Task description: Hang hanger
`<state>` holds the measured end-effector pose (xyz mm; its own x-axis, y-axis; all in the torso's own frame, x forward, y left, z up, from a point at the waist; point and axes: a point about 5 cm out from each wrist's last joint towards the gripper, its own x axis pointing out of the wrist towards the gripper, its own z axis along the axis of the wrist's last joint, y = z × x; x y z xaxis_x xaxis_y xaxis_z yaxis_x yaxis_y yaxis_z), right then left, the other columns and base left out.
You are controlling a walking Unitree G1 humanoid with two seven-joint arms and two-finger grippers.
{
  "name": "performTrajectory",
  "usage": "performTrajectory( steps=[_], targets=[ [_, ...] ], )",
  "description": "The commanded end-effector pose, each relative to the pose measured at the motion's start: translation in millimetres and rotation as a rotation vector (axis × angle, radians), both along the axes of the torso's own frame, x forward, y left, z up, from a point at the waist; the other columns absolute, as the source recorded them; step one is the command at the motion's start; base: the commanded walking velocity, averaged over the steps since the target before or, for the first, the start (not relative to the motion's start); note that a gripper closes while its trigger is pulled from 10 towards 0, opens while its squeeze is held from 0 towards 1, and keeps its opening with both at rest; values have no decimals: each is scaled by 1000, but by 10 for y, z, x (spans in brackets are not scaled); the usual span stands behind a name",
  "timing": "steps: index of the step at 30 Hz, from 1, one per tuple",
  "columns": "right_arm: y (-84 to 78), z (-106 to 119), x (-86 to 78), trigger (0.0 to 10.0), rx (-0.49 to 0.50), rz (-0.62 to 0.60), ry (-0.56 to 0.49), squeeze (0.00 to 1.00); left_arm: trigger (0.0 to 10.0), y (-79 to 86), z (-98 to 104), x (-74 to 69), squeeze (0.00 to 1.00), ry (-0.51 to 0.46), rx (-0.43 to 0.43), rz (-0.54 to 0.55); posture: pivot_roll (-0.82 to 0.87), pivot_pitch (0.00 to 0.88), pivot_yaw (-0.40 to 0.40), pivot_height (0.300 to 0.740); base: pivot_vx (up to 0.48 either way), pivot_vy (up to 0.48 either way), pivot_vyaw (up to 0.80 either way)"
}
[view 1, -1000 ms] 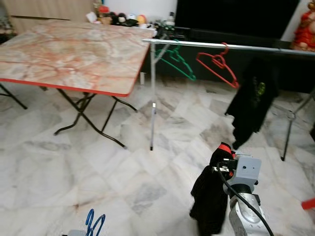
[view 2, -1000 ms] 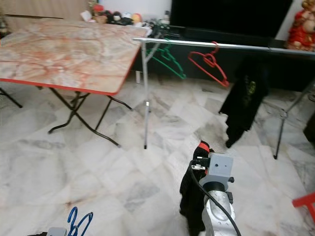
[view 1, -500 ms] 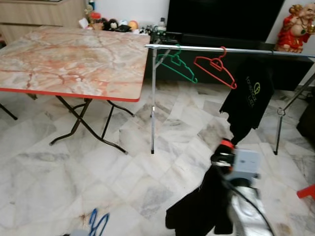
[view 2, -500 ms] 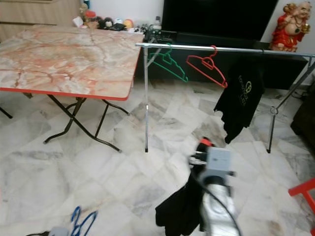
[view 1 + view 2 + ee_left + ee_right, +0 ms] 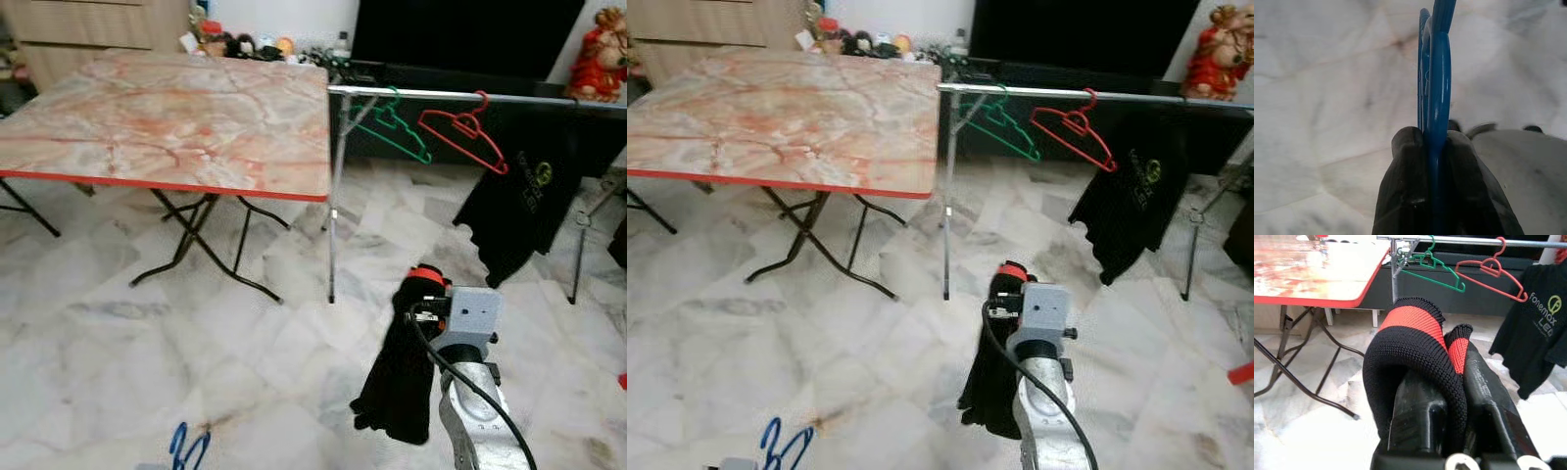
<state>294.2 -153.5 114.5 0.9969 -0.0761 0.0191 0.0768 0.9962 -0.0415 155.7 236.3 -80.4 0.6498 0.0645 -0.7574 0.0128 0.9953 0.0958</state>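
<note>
Blue plastic, the hanger (image 5: 1436, 98) sits pinched edge-on between the left gripper (image 5: 1437, 161) fingers, low at the bottom left of the head view, seemingly carried ready for hanging. Lower right of centre, the right gripper (image 5: 1449, 382) is closed on a black garment with a red band (image 5: 1415, 323), which drapes down over its fingers. Across the upper right runs the metal rail (image 5: 441, 94), bearing a green hanger (image 5: 387, 122), a red hanger (image 5: 465, 132) and a black T-shirt (image 5: 524, 211). A marble-topped folding table (image 5: 167, 117) fills the upper left.
</note>
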Motion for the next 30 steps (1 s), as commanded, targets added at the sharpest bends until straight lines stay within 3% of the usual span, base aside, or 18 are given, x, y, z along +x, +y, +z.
performTrajectory(
  steps=[1,25,30],
  targets=[
    [-108,21,-9,10000,-7,-34,-8,0,10000,-58,-43,-66,0,20,-10,5,64,121,-53,740,0,382,0],
    [-55,77,37,10000,1,1,-25,0,10000,26,-62,-149,0,50,19,37,57,150,-56,740,0,378,0],
    [-54,78,36,10000,-1,7,-26,0,10000,27,-101,-206,0,122,75,-3,54,158,-52,740,0,118,0]
  ],
)
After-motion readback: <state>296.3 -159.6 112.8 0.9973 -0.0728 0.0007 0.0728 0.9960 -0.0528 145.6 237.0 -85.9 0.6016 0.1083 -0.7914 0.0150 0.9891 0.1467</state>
